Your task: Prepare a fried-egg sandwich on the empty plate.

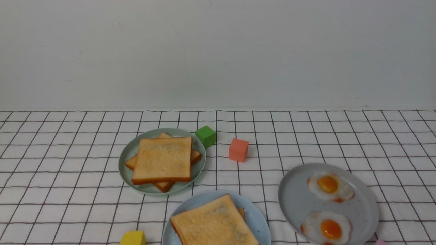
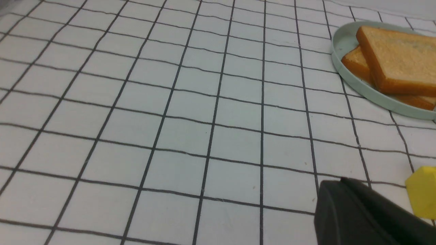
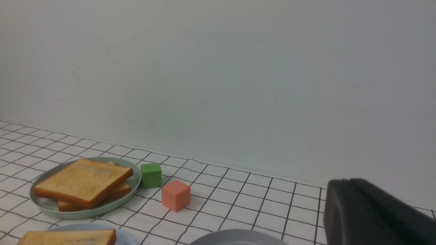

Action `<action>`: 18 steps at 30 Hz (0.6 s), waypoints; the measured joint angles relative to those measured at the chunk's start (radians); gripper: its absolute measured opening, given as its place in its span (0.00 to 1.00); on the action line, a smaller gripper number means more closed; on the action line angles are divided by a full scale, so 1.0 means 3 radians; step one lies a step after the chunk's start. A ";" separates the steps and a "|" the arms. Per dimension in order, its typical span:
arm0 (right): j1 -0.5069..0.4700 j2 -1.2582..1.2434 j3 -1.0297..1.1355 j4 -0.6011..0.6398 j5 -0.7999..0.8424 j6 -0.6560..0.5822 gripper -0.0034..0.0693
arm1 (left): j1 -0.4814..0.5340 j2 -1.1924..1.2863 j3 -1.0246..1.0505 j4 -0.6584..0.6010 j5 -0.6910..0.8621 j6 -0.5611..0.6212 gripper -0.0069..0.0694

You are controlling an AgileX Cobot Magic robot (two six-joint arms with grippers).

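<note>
The pale blue plate (image 1: 257, 217) sits at the near centre, cut off by the frame's bottom edge. A golden toast slice (image 1: 213, 223) lies on it, with the corner of another slice (image 1: 242, 212) showing underneath. Two fried eggs (image 1: 328, 185) (image 1: 327, 228) lie on the grey speckled plate (image 1: 296, 200) to the right. Two more toast slices (image 1: 162, 160) are stacked on the sage-green plate (image 1: 127, 160). Neither gripper shows in the front view. My left gripper (image 2: 341, 180) is shut and empty over bare cloth. My right gripper (image 3: 347, 181) is shut and empty, up above the table.
A green cube (image 1: 205, 135) and an orange-red cube (image 1: 238, 149) stand behind the plates. A yellow block (image 1: 133, 238) lies left of the blue plate, close to my left gripper. A pink bit (image 1: 380, 242) shows at the bottom right. The checked cloth ends at the back wall.
</note>
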 joint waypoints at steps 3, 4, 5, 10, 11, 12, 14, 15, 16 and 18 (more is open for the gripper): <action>0.0000 0.0000 0.0000 -0.0011 0.0000 0.0000 0.09 | 0.0000 0.0000 0.0004 -0.0053 -0.0013 0.0074 0.07; 0.0000 0.0000 0.0000 -0.0011 0.0000 0.0000 0.09 | 0.0000 0.0000 0.0004 -0.0067 -0.0015 0.0082 0.07; 0.0000 0.0000 0.0000 -0.0011 0.0000 0.0000 0.09 | 0.0000 0.0000 0.0004 -0.0071 -0.0015 0.0091 0.08; 0.0000 0.0000 0.0000 -0.0011 0.0000 0.0000 0.09 | 0.0000 0.0000 0.0004 -0.0078 -0.0016 0.0093 0.08; 0.0000 0.0000 0.0000 -0.0011 0.0000 0.0000 0.09 | 0.0000 0.0000 0.0004 -0.0078 -0.0016 0.0093 0.08; 0.0000 0.0000 0.0000 -0.0011 0.0000 0.0000 0.10 | 0.0000 0.0000 0.0004 -0.0078 -0.0016 0.0093 0.09; 0.0000 0.0000 0.0000 -0.0011 0.0000 0.0000 0.10 | 0.0000 0.0000 0.0004 -0.0078 -0.0019 0.0093 0.09; 0.0000 0.0000 0.0000 -0.0011 0.0000 0.0000 0.10 | 0.0000 0.0000 0.0004 -0.0078 -0.0019 0.0093 0.09; 0.0000 0.0000 0.0000 -0.0011 0.0000 0.0000 0.10 | 0.0000 0.0000 0.0004 -0.0078 -0.0019 0.0093 0.09; 0.0000 0.0000 0.0000 -0.0011 0.0000 0.0000 0.11 | 0.0000 0.0000 0.0004 -0.0078 -0.0019 0.0093 0.09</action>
